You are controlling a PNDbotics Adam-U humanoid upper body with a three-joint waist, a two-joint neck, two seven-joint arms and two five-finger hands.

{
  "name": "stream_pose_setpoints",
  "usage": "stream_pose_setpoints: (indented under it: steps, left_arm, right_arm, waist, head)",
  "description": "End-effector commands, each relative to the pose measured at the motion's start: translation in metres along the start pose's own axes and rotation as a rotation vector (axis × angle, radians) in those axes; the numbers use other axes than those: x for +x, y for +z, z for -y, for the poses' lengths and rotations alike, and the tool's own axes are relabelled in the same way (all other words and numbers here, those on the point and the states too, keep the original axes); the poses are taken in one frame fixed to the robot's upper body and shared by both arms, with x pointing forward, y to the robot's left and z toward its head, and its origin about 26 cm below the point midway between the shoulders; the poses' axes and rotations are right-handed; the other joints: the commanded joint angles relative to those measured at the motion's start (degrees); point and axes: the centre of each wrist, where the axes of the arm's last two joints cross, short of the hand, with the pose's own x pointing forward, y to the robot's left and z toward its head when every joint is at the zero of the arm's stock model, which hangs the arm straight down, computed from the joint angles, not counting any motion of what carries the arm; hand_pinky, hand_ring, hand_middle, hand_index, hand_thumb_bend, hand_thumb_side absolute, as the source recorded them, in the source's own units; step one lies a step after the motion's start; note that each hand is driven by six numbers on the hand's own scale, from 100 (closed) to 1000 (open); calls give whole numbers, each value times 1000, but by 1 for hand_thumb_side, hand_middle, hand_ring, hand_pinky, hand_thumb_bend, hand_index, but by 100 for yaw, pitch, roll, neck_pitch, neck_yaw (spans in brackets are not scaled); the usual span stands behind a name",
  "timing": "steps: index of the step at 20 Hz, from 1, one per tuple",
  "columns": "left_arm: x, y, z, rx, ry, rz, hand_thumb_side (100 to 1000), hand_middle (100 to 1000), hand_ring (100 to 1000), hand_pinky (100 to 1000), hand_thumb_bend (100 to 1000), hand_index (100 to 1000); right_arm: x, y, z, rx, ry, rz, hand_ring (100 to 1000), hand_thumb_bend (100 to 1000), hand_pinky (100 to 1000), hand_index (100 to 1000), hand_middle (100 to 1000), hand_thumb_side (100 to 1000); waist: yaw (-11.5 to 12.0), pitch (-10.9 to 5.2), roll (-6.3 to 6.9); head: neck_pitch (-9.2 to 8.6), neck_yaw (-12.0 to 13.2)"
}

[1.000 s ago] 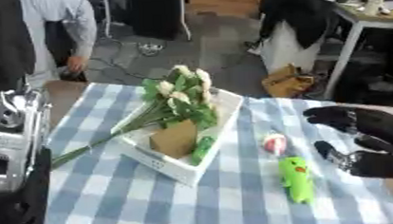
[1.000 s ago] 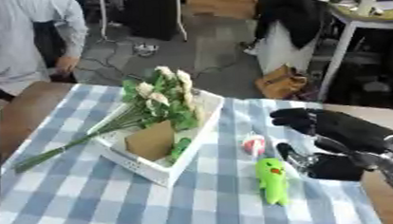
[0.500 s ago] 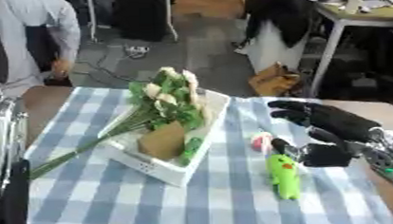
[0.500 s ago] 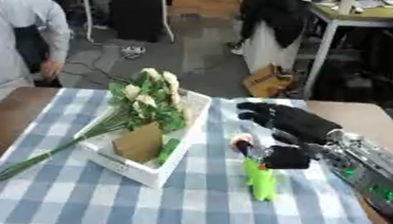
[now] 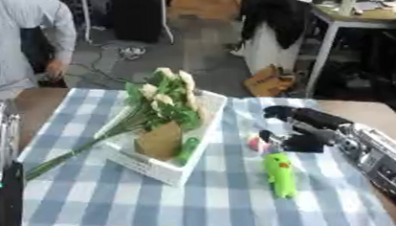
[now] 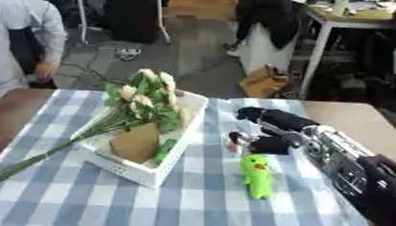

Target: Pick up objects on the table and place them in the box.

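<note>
Right hand reaching over the checked worktop beside a green toy and a small pink object.

In the left eye view, the right hand [image 5: 299,129] is hovering just above the pink object [image 5: 256,144], with its fingers partly curled (whether they are pinching anything, I cannot tell); the green toy [image 5: 279,174] is lying just below it on the worktop [image 5: 113,205]. In the right eye view, the white box [image 6: 141,167] is sitting left of the toy, holding a bouquet of pale flowers [image 6: 146,95] and a brown paper piece [image 6: 135,142], stems sticking out over its left edge.
</note>
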Motion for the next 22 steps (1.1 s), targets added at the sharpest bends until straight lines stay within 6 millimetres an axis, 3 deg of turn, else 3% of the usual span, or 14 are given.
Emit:
stream_pose_setpoints:
  steps: [1, 6, 9, 14, 22]
  left_arm:
    - [4, -6, 0, -3, 5, 29, 911, 912, 981, 815, 100, 984]
    - [5, -7, 1, -2, 7, 31, 910, 912, 981, 815, 100, 983]
    - [5, -7, 1, -2, 8, 31, 910, 910, 981, 814, 100, 981]
    - [5, -7, 1, -1, 9, 31, 909, 907, 981, 814, 100, 978]
    - [5, -7, 1, 1, 11, 33, 908, 904, 981, 814, 100, 975]
  right_arm:
    - [-3, 0, 13, -16, 18, 27, 999, 392, 898, 1000, 973, 1000]
    - [-11, -1, 7, -14, 88, 53, 973, 377, 872, 990, 930, 1000]
    - [-15, -2, 4, 64, 131, 80, 946, 370, 845, 937, 882, 999]
    - [-22, -5, 11, 239, 185, 121, 957, 324, 856, 917, 902, 928]
    - [-35, -7, 10, 376, 166, 185, 970, 324, 865, 923, 926, 887]
  waist:
    - [0, -127, -48]
    - [6, -111, -35]
    - [7, -106, -30]
    - [6, -107, -27]
    - [-2, -82, -7]
  head:
    - [-9, -10]
    - [11, 1]
    - [21, -11]
    - [31, -42]
    - [-4, -57]
